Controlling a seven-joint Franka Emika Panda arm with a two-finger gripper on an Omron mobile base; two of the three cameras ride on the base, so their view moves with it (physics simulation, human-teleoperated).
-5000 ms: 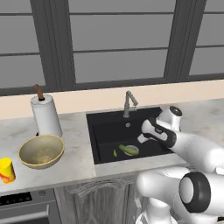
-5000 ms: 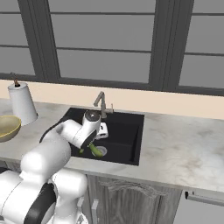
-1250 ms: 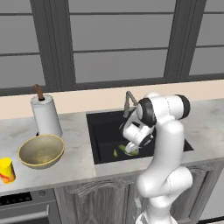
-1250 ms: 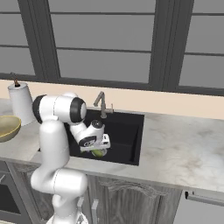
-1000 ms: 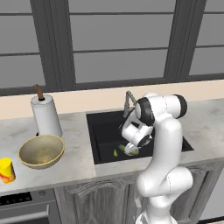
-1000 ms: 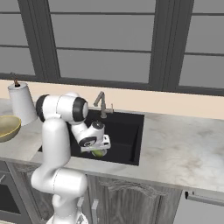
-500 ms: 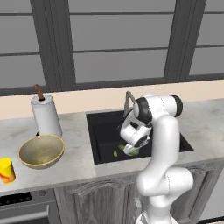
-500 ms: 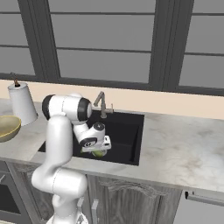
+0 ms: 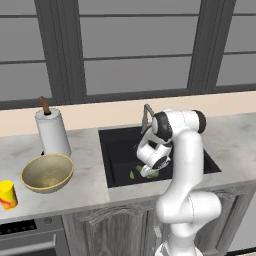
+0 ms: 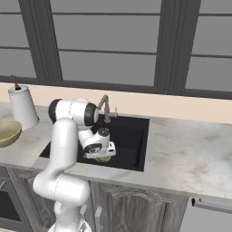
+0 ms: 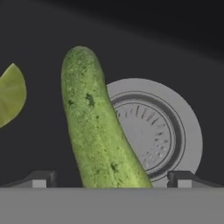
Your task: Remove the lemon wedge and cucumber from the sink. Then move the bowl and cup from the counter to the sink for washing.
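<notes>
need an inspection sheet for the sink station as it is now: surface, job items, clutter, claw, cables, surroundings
Surface: light grey marbled counter over grey wood cabinets.
Job's things: cucumber lies in the black sink, partly over the silver drain; lemon wedge on the basin floor beside it, apart from it. Bowl and cup stand on the counter left of the sink.
Clutter: paper towel roll behind the bowl.
Claw: claw open, low in the sink, one tip on each side of the cucumber's near end, holding nothing.
Cables: nothing seen.
Surroundings: faucet behind the basin, dark-framed windows, oven front lower left.
</notes>
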